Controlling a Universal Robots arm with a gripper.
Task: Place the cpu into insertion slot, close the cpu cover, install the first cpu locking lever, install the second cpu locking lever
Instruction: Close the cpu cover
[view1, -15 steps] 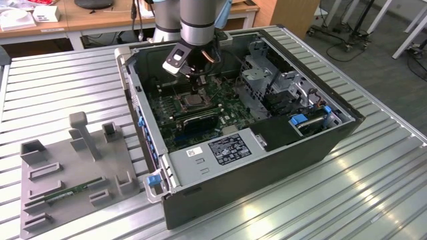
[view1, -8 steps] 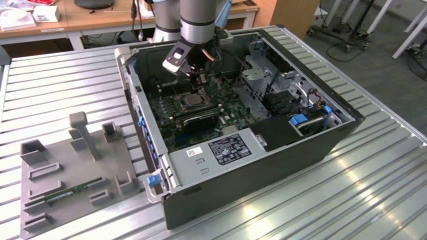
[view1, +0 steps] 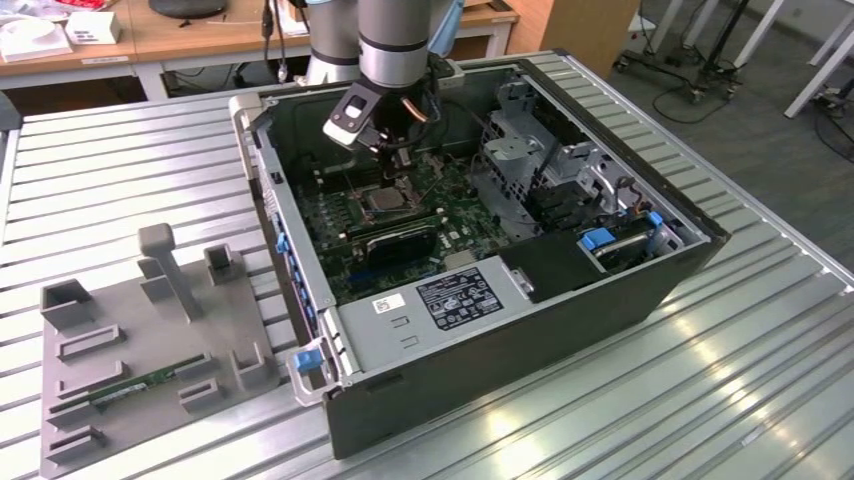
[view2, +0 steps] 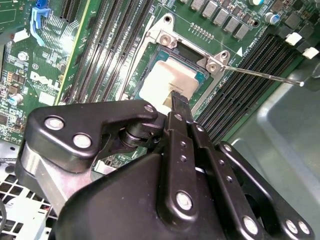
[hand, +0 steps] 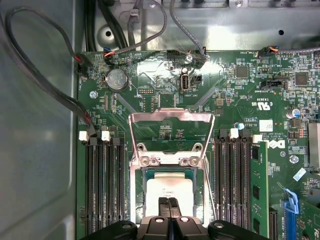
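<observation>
The cpu lies flat in the insertion slot on the green motherboard. My gripper hangs just over the cpu's edge with its two fingers pressed together and nothing between them. Whether the tips touch the chip I cannot tell. The cpu cover stands swung open behind the socket, on its hinge. A thin locking lever sticks out sideways from the socket's corner, unlatched.
The open computer case walls in the motherboard on all sides. Memory slots flank the socket, and cables run along one case wall. On the exterior view's left, a grey fixture holds a memory stick.
</observation>
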